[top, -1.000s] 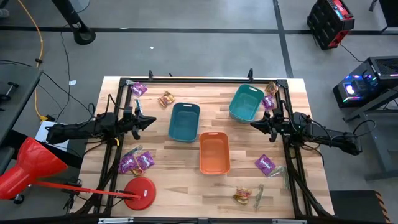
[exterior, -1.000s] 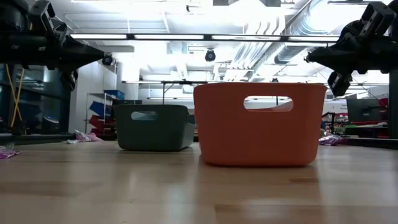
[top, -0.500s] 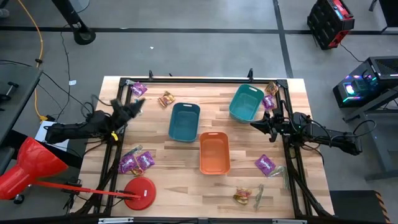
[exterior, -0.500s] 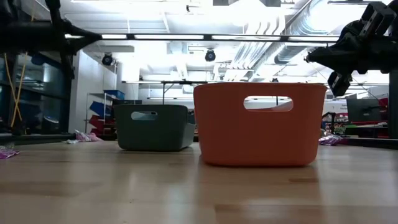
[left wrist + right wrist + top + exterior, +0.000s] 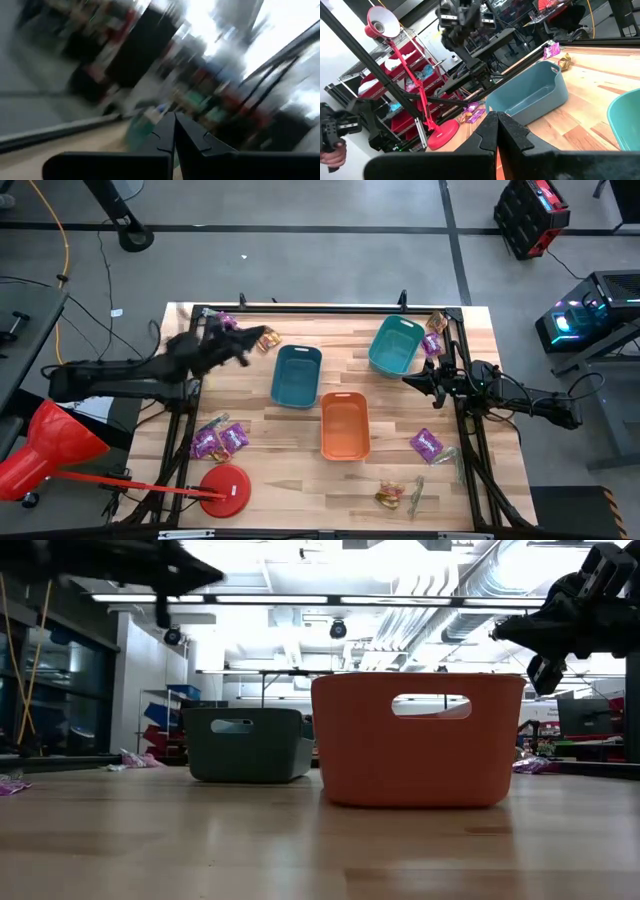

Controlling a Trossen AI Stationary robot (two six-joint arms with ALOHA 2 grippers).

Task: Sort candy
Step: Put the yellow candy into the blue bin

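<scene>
Evidently barely begun, judging from the high view. Across the wooden table (image 5: 300,480), three bins near the middle: orange bin (image 5: 344,425) toward 6 o'clock of centre, dark teal bin (image 5: 296,375) toward 10 o'clock, lighter teal bin (image 5: 394,345) toward 1 o'clock, all seemingly without a single sweet inside, as far as can be told from above. Around the edges, all the candy unsorted: a mixed purple and gold cluster (image 5: 218,440) at 8 o'clock near the left frame, a purple packet (image 5: 224,323) at 11 o'clock, an orange-gold piece (image 5: 268,339) just beside it toward the dark teal bin, a few pieces (image 5: 434,330) at 1 o'clock by the right frame, a lone purple packet (image 5: 426,444) at 4 o'clock, and at 5 o'clock a gold wrapper (image 5: 390,496) next to a pale green stick (image 5: 416,492). So, by this reckoning, everything left to do: picking each sweet and dropping it by kind. As for pose: left arm stretched from 9 o'clock toward 11 o'clock, blurred, with the left gripper (image 5: 248,338) raised above the table close to the orange-gold piece, fingers pressed together and holding nothing. Right arm level at 3 o'clock, waiting, with the right gripper (image 5: 408,380) pointing inward, well above the wood between the lighter teal bin and the orange bin, fingers likewise closed and empty.
</scene>
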